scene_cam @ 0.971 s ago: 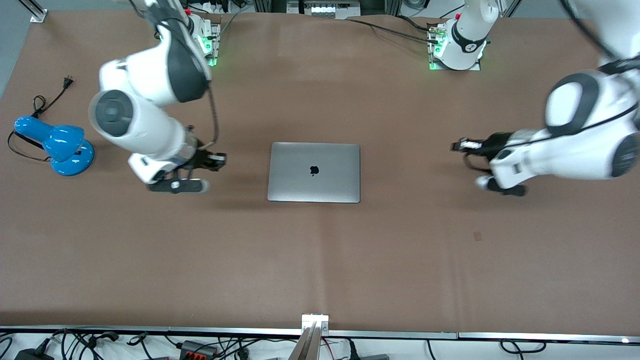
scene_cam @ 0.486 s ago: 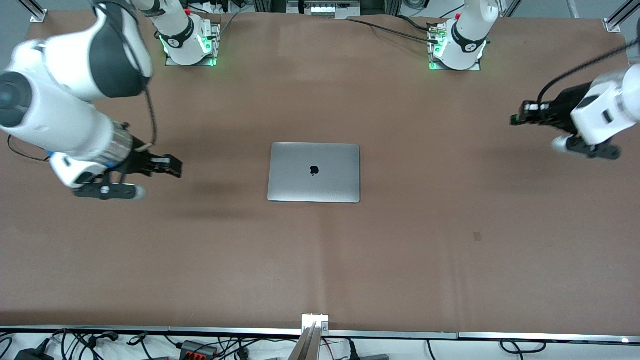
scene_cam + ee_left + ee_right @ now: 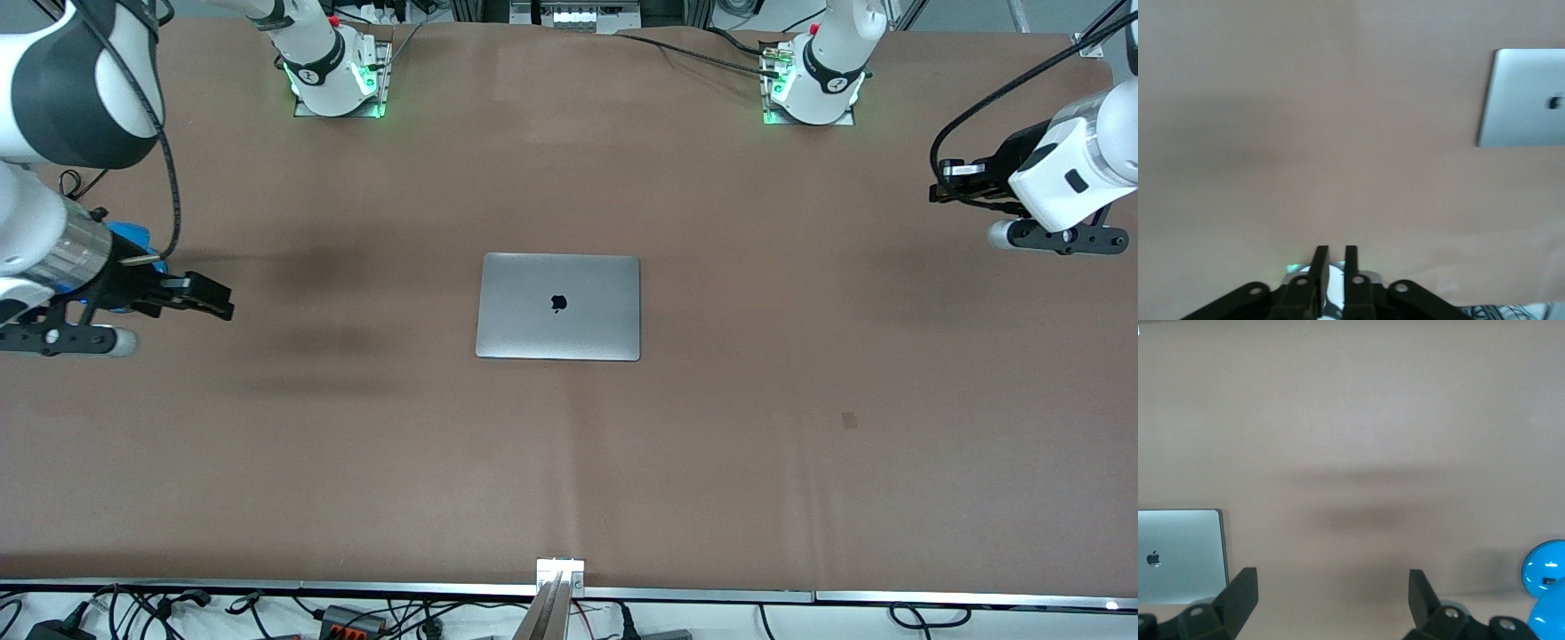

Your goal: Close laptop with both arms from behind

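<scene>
Slim silver-grey metal laptop (image 3: 558, 307) – smooth, satin lid; matt brown cloth-like table cover (image 3: 569, 462), faintly creased; glossy blue plastic lamp (image 3: 1546, 577).

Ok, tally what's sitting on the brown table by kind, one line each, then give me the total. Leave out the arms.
Closed silver laptop: 1
Blue desk lamp, mostly hidden under the right arm at that arm's end of the table: 1
Total: 2
</scene>
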Action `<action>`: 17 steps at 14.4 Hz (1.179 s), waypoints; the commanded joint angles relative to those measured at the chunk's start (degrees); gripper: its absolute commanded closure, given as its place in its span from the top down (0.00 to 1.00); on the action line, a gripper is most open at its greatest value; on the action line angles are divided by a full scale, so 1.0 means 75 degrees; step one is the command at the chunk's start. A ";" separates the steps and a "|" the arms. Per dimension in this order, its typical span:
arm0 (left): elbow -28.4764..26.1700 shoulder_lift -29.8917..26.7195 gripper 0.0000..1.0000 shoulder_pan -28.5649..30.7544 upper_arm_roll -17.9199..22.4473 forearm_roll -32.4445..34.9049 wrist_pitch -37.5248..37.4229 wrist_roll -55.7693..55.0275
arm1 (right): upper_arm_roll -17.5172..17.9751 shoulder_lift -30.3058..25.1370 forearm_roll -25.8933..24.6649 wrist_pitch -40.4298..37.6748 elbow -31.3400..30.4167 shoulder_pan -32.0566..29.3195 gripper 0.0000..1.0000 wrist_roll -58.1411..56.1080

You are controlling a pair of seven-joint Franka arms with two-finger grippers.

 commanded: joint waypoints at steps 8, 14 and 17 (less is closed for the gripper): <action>-0.0476 -0.0287 1.00 0.0070 -0.0101 0.0661 0.0751 -0.0326 | 0.4033 -0.0677 -0.1149 -0.0096 0.0141 -0.4006 1.00 -0.0097; -0.1793 -0.1203 1.00 0.0082 -0.0077 0.0649 0.1632 -0.0338 | 0.4045 -0.1261 -0.1653 -0.0238 -0.0478 -0.4006 1.00 -0.0238; -0.1710 -0.1179 1.00 0.0070 -0.0113 0.0579 0.1643 -0.0350 | 0.4045 -0.1765 -0.1676 0.0136 -0.1344 -0.4006 1.00 -0.0342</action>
